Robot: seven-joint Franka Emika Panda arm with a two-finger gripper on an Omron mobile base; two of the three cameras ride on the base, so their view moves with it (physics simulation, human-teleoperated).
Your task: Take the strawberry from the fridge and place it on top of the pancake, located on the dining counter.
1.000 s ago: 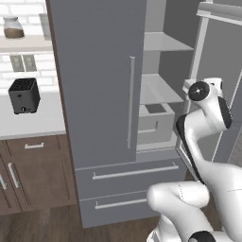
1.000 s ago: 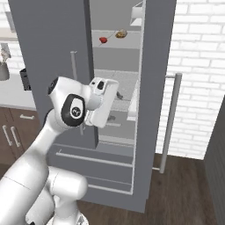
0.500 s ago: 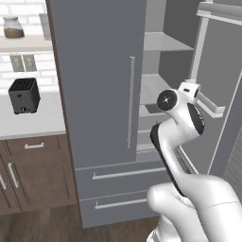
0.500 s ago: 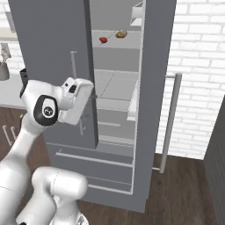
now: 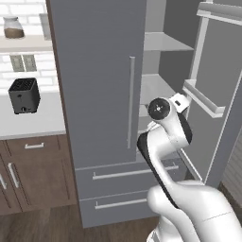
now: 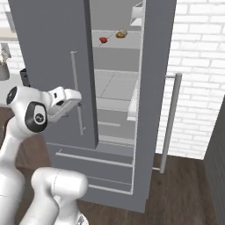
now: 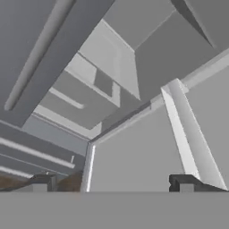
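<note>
While the right door of the fridge point(image 6: 52, 52) stands swung wide, the white arm rises from the base, bends at a raised elbow, and carries its hand forward at about the height of the lower shelves. In the right base view the gripper point(image 6: 75, 97) sits just in front of the closed left door, close beside that door's long bar handle point(image 6: 77, 92), pointing toward the open compartment. In the left base view the wrist shows at the edge of the closed door, level with the middle shelf, with the open door's bins point(image 5: 204, 97) to its right. The hand view looks tilted into the fridge, across pale shelves and the inner face of the open door; the two dark fingertips point(image 7: 42, 182) stand far apart at the bottom corners, so the jaws are spread wide with nothing between them.

The strawberry point(image 6: 103, 40) lies on the upper shelf inside the fridge, well above the gripper, near a tan-brown lumpy food item point(image 6: 121, 33) just to its right. A dark toaster point(image 5: 23, 95) sits on the white countertop point(image 5: 28, 124) left of the fridge, over brown cabinets point(image 5: 33, 170), with a jar point(image 5: 13, 27) on a shelf above.
</note>
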